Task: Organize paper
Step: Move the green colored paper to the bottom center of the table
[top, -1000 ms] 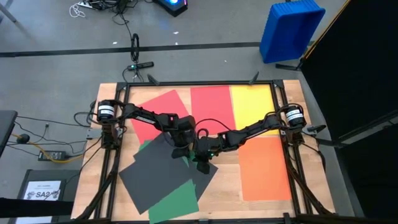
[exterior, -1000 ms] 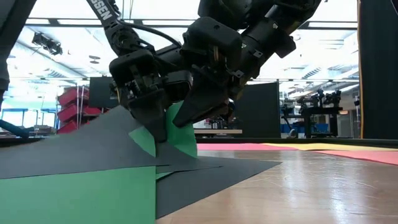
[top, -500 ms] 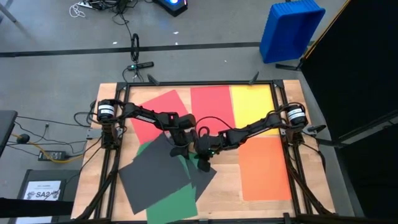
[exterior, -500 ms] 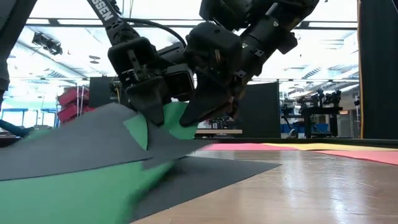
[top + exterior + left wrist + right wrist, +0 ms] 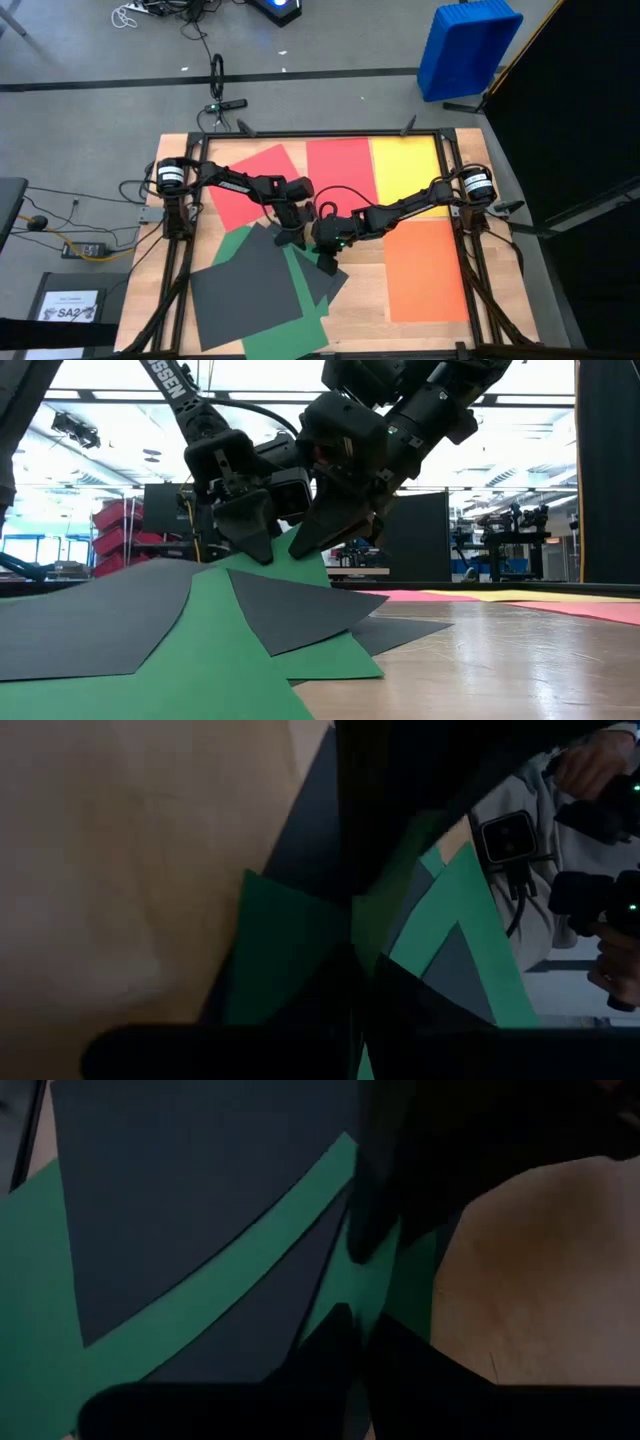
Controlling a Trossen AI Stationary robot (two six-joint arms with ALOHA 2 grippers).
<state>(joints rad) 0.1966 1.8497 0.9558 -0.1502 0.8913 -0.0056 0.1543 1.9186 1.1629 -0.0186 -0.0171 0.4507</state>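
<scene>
A green sheet lies at the table's near left, and its far corner is raised off the table between both grippers. A large dark grey sheet lies flat on it. A smaller dark grey sheet rests on its slope. My left gripper and my right gripper stand close together at the table's middle, both shut on the green sheet's raised part. Two red sheets, a yellow one and an orange one lie flat. My left gripper pinches the green sheet by its raised far edge, with its fingers slanting down from above. The sheet slopes down from the fingers to the table, slack. My right gripper pinches the same raised corner from the other side, also slanting down. One layer or several, I cannot tell.
The table has a dark frame rail around it. A blue bin stands on the floor beyond the far right corner. Bare wood shows between the green sheet and the orange one. A person's hands show in the left wrist view.
The large dark grey sheet, which rose to my left gripper a second ago, has dropped flat and slid toward the near left. The green sheet has come out from under it at the grippers and stays raised. Both grippers have shifted slightly toward the far edge.
</scene>
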